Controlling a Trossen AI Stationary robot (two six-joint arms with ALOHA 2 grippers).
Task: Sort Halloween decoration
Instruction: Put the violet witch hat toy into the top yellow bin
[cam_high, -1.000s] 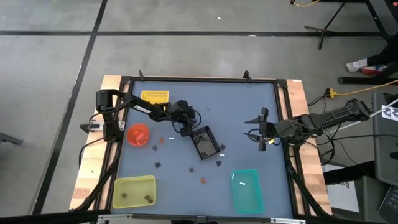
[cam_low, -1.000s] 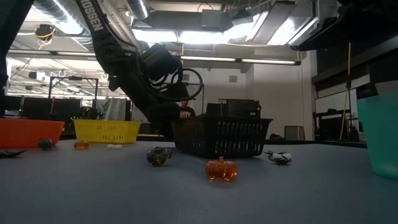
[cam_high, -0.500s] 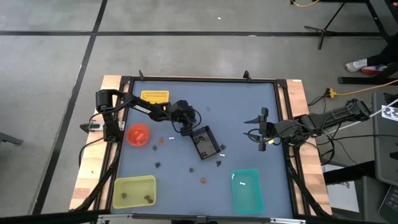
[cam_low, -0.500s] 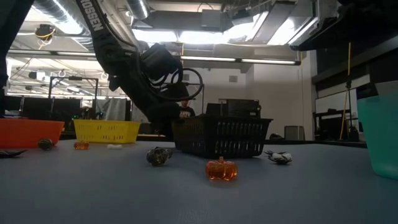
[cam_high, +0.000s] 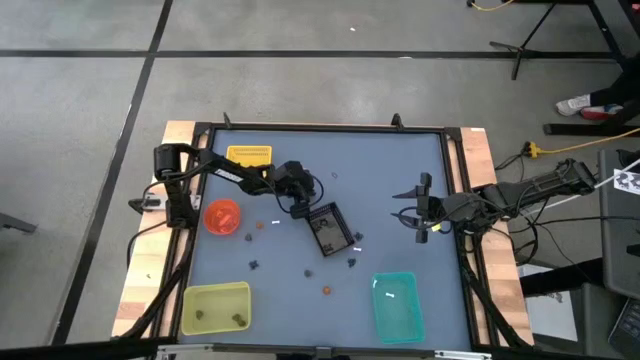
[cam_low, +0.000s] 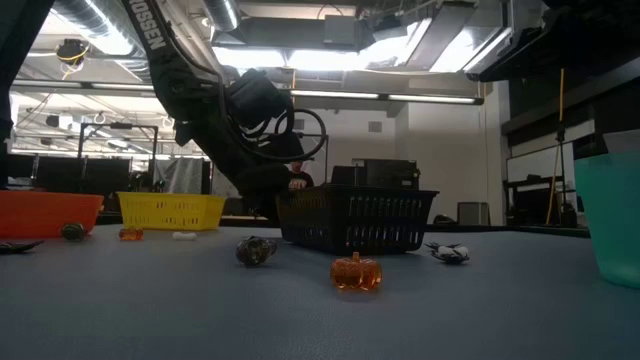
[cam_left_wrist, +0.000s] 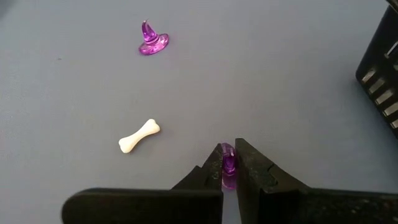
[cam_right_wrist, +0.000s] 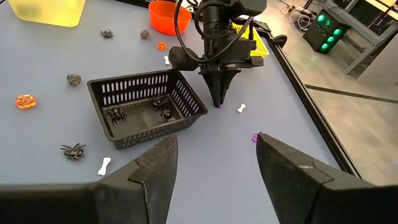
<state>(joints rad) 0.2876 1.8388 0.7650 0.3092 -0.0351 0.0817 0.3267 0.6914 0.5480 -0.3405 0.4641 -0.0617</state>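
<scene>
Tiny plastic Halloween trinkets lie scattered: a purple witch hat, a white bone, an orange pumpkin, black spiders.

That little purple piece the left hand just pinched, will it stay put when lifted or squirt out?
The purple trinket looks like glossy hard plastic, so probably stiff, light and somewhat slippery. The left hand is shut on it near the very fingertips, so it may twist or pop free. A matching purple hat shows a tapered shape, a poor clamping surface.

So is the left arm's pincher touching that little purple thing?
Touching. The left wrist view shows the left gripper shut on the purple trinket, jaws pressed against both sides.
</scene>
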